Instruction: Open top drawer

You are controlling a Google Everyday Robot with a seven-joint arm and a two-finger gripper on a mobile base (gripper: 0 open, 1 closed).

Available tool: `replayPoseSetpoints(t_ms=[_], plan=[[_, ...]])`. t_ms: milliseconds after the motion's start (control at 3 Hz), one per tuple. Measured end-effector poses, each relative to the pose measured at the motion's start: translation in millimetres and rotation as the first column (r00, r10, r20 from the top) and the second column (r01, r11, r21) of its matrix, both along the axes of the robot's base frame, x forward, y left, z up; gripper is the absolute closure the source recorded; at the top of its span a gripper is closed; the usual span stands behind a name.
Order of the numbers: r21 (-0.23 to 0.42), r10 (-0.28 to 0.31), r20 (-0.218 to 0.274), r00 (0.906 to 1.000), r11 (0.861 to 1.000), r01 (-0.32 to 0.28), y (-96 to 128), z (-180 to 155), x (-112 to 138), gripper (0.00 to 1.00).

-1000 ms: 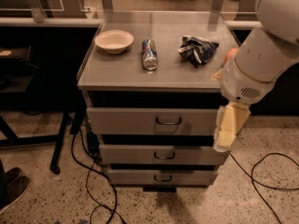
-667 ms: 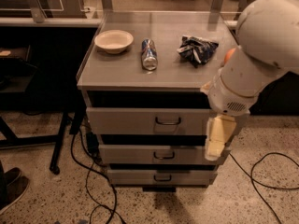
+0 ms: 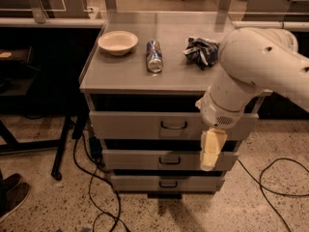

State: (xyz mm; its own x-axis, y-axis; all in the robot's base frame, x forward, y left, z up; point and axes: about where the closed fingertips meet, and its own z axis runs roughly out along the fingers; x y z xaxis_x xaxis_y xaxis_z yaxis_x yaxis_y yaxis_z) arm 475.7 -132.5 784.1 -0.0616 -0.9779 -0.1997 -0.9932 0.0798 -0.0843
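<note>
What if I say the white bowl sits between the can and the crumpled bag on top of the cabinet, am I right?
No. The can sits in the middle, between the white bowl and the crumpled bag, on top of the cabinet; the camera view shows it. The gripper hangs in front of the drawers, off to one side of the top drawer handle.

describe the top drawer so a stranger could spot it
Find the grey cabinet with a bowl on top. The top drawer is the front just under that surface, the gripper hanging near one end. It is wider and taller than the two fronts below.
</note>
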Motion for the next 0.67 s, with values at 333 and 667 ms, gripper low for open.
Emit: replayPoseSetpoints(t_ms=[333, 667], plan=[[-0.021, 0.001, -0.033, 0.9994, 1.0, -0.002, 2.0, -23.9, 7.3, 0.0], [-0.021, 0.002, -0.033, 0.9994, 1.0, -0.003, 2.0, -23.9, 7.2, 0.0]])
